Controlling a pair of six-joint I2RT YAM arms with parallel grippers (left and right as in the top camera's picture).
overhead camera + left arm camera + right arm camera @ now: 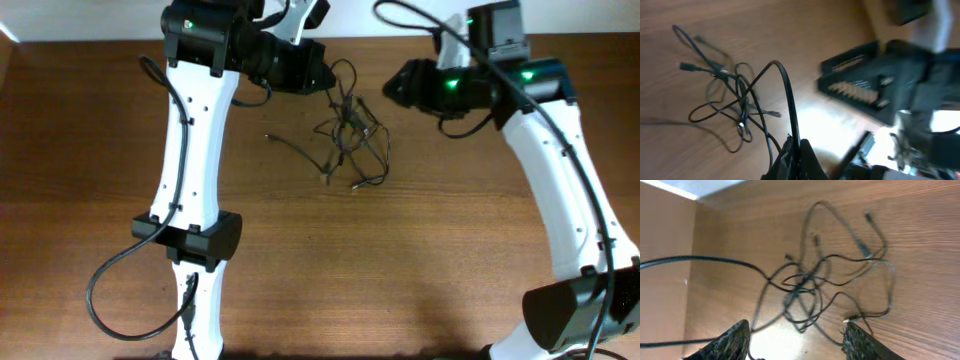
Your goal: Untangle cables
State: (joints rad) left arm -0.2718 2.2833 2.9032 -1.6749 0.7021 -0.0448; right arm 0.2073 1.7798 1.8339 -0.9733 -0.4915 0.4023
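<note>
Knotted clump of thin black flexible cables (350,135) with small plug connectors, hanging above a brown wood-grain bench (400,260), towards the far edge and between the two grippers. Dense crossing of strands at the centre. Open loops and loose plug ends fanned out around it, one end trailing away to the left in the overhead view. Most of the clump hanging clear of the bench. One strand curving out in a tall arch, seen in the left wrist view, and led down into the left gripper (796,145). Left fingers (807,160) pressed together, pinching that strand of the cables beside the clump. Right gripper (795,327) on the opposite side, near the clump but apart from it. Right fingers (727,342) spread wide and clear of the cables, with the clump framed in the gap, in the air beyond. Black ribbed body of the right gripper blurred in the left wrist view, with a row of pale marks along one side, too smeared to read as writing. Small green lights (453,83) glowing on the black wrist housings of both arms. White arm links (190,150) with black joint collars reaching in from the near edge on either side. Thicker black arm cord (110,285) looped beside the left one. Pale surface (350,15) beyond the far edge of the bench.
</note>
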